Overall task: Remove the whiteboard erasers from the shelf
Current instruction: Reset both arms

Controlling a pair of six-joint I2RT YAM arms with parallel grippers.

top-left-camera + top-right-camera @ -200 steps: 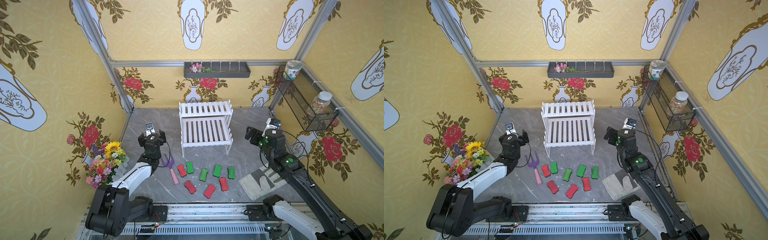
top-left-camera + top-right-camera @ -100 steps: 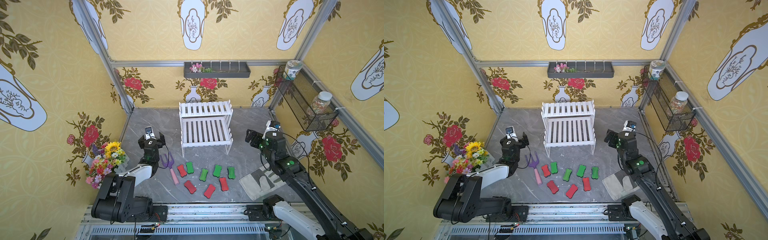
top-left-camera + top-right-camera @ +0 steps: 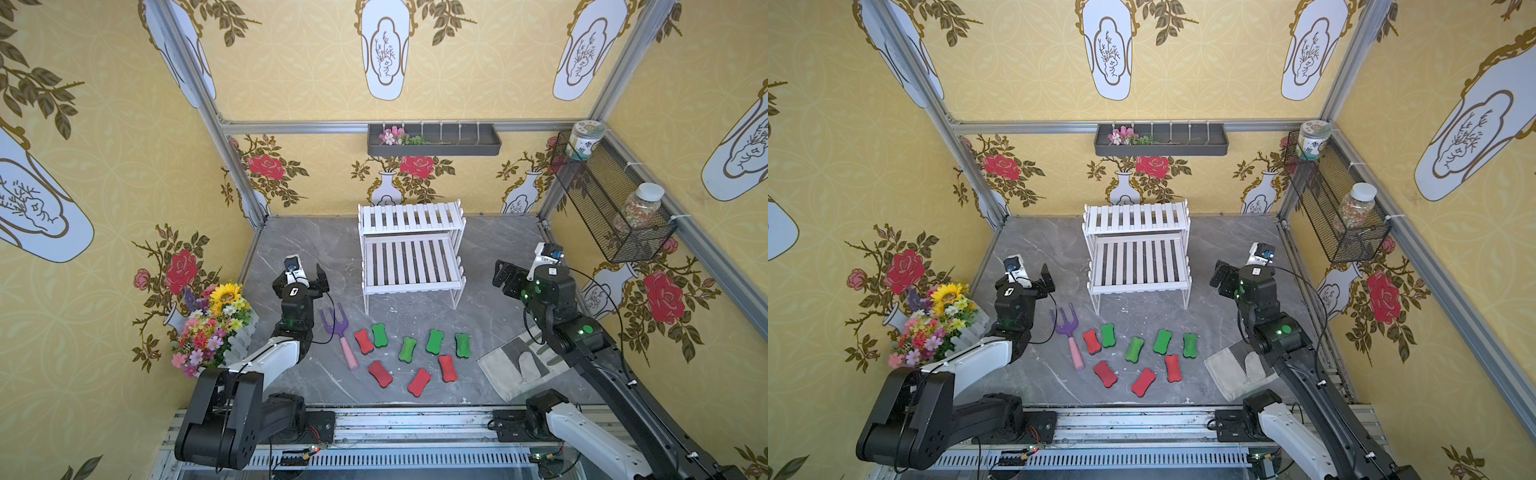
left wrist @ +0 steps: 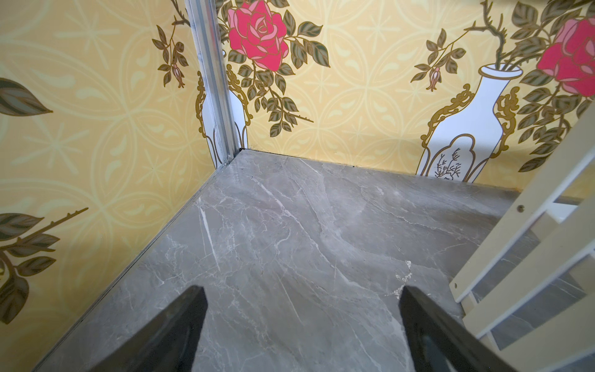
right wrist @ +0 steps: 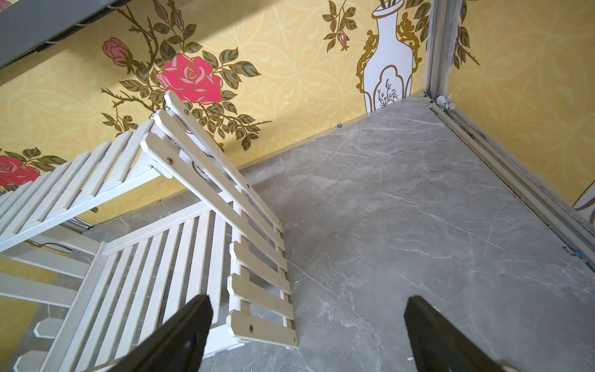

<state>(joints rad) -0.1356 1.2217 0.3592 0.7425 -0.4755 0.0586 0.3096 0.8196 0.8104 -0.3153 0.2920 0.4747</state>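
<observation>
Where floor opens before shelf edge, erasers scattered, two perhaps touching.

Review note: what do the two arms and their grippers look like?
The left arm and right arm have black joints, white link covers, green lights and loose black cables. The left gripper and right gripper are plain black.

Worktop contents, by count: four green bone-shaped whiteboard erasers; four red bone-shaped whiteboard erasers; one white two-tier slatted shelf; one purple garden fork with pink handle; one grey fabric mitt; one mixed artificial flower bouquet. Wall-mounted: one dark grey tray, one black wire mesh basket, two lidded jars.
</observation>
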